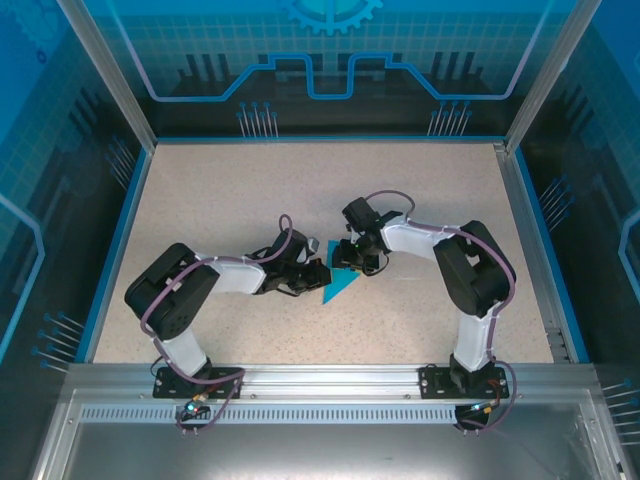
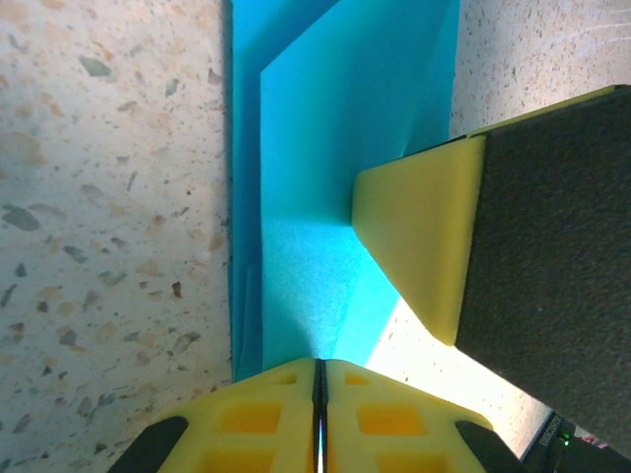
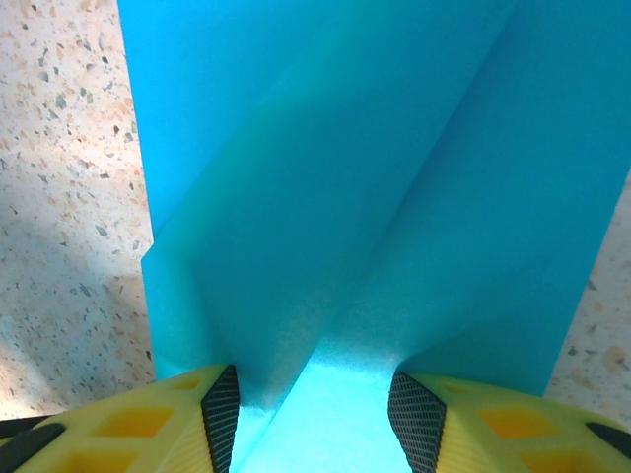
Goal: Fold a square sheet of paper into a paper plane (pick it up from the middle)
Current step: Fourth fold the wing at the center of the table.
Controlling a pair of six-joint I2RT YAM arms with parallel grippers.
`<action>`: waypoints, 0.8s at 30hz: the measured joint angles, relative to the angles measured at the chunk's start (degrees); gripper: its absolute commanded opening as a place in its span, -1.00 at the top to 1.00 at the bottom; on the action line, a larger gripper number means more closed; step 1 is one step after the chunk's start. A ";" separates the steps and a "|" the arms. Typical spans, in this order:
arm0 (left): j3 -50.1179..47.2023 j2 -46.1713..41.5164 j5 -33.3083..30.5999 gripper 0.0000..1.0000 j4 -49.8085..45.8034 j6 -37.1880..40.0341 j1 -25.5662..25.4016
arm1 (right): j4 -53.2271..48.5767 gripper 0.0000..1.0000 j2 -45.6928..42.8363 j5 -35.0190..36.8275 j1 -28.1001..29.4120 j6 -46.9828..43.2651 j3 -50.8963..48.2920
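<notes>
The teal sheet of paper (image 1: 339, 288) lies on the speckled table between the two arms. It is folded into layers, and from above it shows as a pointed triangle. My left gripper (image 1: 317, 273) is at its left end. In the left wrist view its jaws (image 2: 318, 367) are shut on the paper's edge (image 2: 306, 197), and a yellow finger (image 2: 414, 236) of the right gripper presses onto the paper. My right gripper (image 1: 352, 262) stands over the paper's far end. Its jaws (image 3: 315, 386) are apart, and a raised fold of the paper (image 3: 345, 177) runs between the pads.
The tabletop (image 1: 250, 200) is bounded by a blue rim (image 1: 118, 240) and dark, blue-patterned enclosure walls. An aluminium rail (image 1: 320, 385) carrying both arm bases runs along the near edge. Both arms bend inward toward the table's middle.
</notes>
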 measured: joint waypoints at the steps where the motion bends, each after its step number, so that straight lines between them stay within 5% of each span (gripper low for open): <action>1: 0.07 0.00 0.00 0.79 -0.11 0.00 0.00 | -0.20 -0.01 0.11 0.02 0.02 0.00 0.17; 24: 1.16 0.55 -0.59 0.69 -2.36 0.17 0.00 | -5.03 0.00 2.67 2.62 1.11 0.00 4.09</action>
